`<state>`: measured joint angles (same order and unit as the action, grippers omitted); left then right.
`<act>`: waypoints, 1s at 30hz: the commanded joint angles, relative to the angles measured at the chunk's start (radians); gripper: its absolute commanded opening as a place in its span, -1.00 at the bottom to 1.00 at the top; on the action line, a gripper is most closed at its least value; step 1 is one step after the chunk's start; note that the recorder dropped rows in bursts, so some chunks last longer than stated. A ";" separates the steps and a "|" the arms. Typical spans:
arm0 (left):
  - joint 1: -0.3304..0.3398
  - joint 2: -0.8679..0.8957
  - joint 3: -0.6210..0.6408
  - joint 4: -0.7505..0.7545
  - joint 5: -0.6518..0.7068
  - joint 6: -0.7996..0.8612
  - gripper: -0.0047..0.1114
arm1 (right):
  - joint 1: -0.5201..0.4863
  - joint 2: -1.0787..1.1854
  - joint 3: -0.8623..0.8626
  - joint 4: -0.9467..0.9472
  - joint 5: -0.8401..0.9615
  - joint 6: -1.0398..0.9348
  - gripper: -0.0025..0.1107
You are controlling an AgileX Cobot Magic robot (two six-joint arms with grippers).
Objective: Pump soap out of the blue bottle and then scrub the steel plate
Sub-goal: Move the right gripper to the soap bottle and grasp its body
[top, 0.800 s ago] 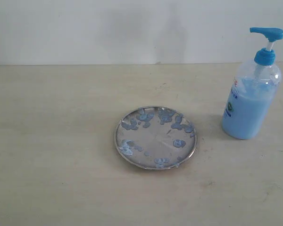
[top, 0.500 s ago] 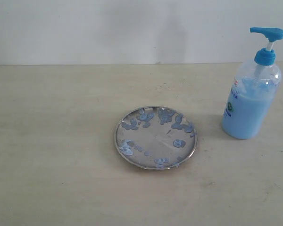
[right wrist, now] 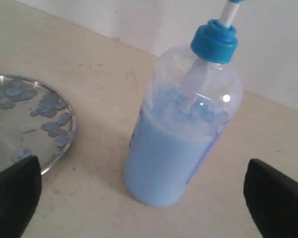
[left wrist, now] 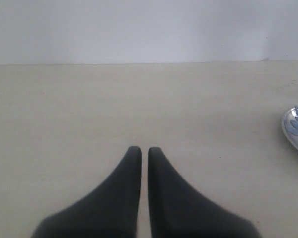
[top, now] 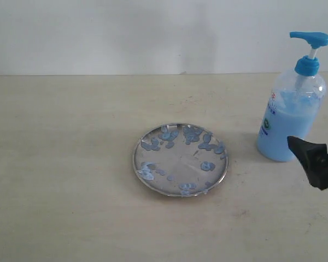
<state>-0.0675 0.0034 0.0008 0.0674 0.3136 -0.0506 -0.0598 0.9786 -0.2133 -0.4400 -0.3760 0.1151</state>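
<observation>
Externally, the clear rounded blue-capped pump bottle point(top: 291, 117) stands far right, the round steel plate point(top: 177, 158) centre-frame, the right gripper point(top: 312, 158) lower right. Left wrist: left gripper point(left wrist: 144, 151) clenched, empty. Right wrist: jaws spread wide; an off-centre press could topple the bottle.

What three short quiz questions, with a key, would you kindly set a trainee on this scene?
1. True or false: the blue bottle lies on its side on the steel plate.
2. Choose one. The right gripper is: A) open, with the bottle ahead between its fingers; B) shut on the bottle; C) shut on the plate.
3. Fill in the gap: the left gripper is ____, above bare table.

Key: 1 false, it stands upright on the table beside the plate; 2 A; 3 shut.
</observation>
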 commanded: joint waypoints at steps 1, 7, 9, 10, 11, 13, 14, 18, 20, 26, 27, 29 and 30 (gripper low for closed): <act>-0.004 -0.003 -0.001 -0.005 -0.011 0.001 -0.84 | 0.002 0.136 -0.045 0.016 -0.159 -0.023 0.90; -0.004 -0.003 -0.001 -0.005 -0.011 0.001 -0.84 | 0.000 0.302 -0.105 0.277 -0.212 -0.186 0.90; -0.004 -0.003 -0.001 -0.005 -0.011 0.001 -0.84 | 0.000 0.353 -0.105 0.334 -0.275 -0.258 0.90; -0.004 -0.003 -0.001 -0.005 -0.011 0.001 -0.84 | 0.000 0.381 -0.105 0.353 -0.321 -0.263 0.90; -0.004 -0.003 -0.001 -0.005 -0.011 0.001 -0.84 | 0.000 0.415 -0.105 0.358 -0.374 -0.263 0.90; -0.004 -0.003 -0.001 -0.005 -0.011 0.001 -0.84 | 0.000 0.462 -0.107 0.358 -0.464 -0.263 0.90; -0.004 -0.003 -0.001 -0.005 -0.011 0.001 -0.84 | 0.000 0.500 -0.113 0.358 -0.501 -0.263 0.90; -0.004 -0.003 -0.001 -0.005 -0.011 0.001 -0.84 | 0.000 0.627 -0.152 0.358 -0.594 -0.263 0.90; -0.004 -0.003 -0.001 -0.005 -0.011 0.001 -0.84 | 0.000 0.697 -0.175 0.358 -0.649 -0.274 0.90; -0.002 -0.003 -0.001 -0.005 -0.011 0.001 -0.84 | 0.000 0.882 -0.278 0.385 -0.718 -0.328 0.90; -0.002 -0.003 -0.001 -0.005 -0.011 0.001 -0.84 | 0.000 0.911 -0.293 0.385 -0.723 -0.328 0.90; -0.002 -0.003 -0.001 -0.005 -0.011 0.001 -0.84 | 0.000 0.964 -0.334 0.385 -0.727 -0.337 0.90; -0.002 -0.003 -0.001 -0.005 -0.011 0.001 -0.84 | 0.000 0.983 -0.349 0.385 -0.725 -0.342 0.90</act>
<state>-0.0675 0.0034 0.0008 0.0674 0.3136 -0.0506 -0.0598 1.9047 -0.5226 -0.0614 -1.0827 -0.2077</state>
